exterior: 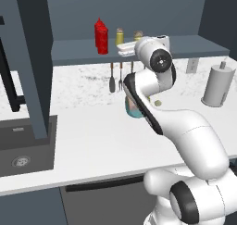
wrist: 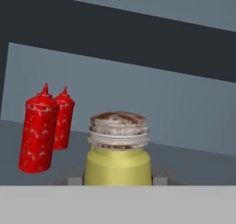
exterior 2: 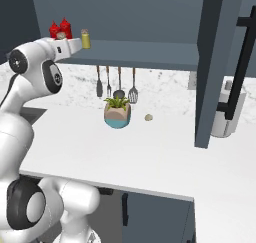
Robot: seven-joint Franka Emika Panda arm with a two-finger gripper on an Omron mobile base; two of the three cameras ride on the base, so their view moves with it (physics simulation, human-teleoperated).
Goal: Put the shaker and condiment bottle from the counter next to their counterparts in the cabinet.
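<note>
Hand view: the shaker [wrist: 118, 149] stands close up at the bottom centre, olive-yellow body, ribbed tan-grey cap with brownish marks on top; small grey finger tips [wrist: 73, 180] show low on either side of its body
Gripper: the gripper [exterior: 126, 49] is pinched on the shaker, raised at the level of the cabinet shelf [exterior: 74, 53]; in the right base view the shaker [exterior 2: 86, 39] sticks out past the white hand, upright
Red bottles: the condiment bottle [wrist: 39, 128] and its twin [wrist: 63, 118] stand upright on the shelf, one partly hiding the other, left of the held shaker in the hand view; which one came from the counter cannot be told; in the left base view they read as one red shape [exterior: 101, 35]
Second shaker: the other shaker [exterior: 120, 35] stands on the shelf just right of the red bottles in the left base view
Cabinet: slate-blue shelf board with a plain back panel [wrist: 138, 98] behind everything
Counter: the counter [exterior 2: 150, 157] below carries a small potted plant [exterior 2: 118, 112], a small round object [exterior 2: 149, 117] beside it, and a grey cylinder [exterior: 217, 85] farther right; utensils [exterior 2: 119, 83] hang on the wall under the shelf
</note>
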